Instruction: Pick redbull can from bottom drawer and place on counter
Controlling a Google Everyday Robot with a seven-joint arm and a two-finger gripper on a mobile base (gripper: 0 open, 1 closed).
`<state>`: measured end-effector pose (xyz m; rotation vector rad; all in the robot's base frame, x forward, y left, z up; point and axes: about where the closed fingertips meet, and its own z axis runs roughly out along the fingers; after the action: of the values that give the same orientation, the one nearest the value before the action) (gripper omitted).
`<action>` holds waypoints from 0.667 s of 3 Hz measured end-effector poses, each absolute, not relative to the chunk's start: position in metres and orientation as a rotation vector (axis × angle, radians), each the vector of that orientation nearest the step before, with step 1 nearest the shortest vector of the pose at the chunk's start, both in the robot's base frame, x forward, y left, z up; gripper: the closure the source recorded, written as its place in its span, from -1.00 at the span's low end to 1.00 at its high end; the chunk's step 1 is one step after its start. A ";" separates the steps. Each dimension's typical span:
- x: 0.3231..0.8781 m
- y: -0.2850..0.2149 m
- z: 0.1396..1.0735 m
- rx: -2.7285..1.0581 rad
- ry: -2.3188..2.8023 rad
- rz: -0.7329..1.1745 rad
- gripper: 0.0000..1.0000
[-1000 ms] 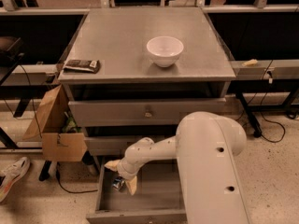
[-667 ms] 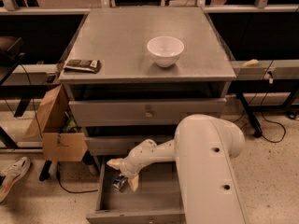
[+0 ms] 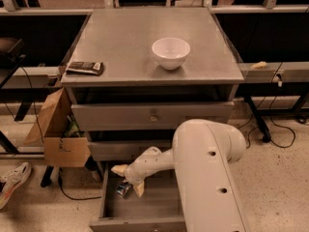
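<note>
Your end effector (image 3: 129, 180) reaches down into the pulled-out bottom grey drawer (image 3: 145, 212).
It hangs released, spread just over the slim silver-and-blue drink can (image 3: 123, 189), which lies on its side at the drawer's left, probably lining up a grip before lifting it to the grey speckled surface (image 3: 120, 42).

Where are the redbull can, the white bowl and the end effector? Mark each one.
redbull can (image 3: 123, 189): camera view, its silver side.
white bowl (image 3: 171, 60): camera view, its outer wall.
end effector (image 3: 128, 180): camera view, midway between fingertips, over the can in the bottom drawer (image 3: 149, 203).
</note>
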<state>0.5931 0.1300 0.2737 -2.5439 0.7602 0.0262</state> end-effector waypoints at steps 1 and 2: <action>0.592 0.140 0.257 -2.536 0.695 0.032 -1.00; 0.591 0.150 0.213 -2.489 0.679 0.095 -1.00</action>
<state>0.5912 0.1502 0.2131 -2.4894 0.6785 0.0948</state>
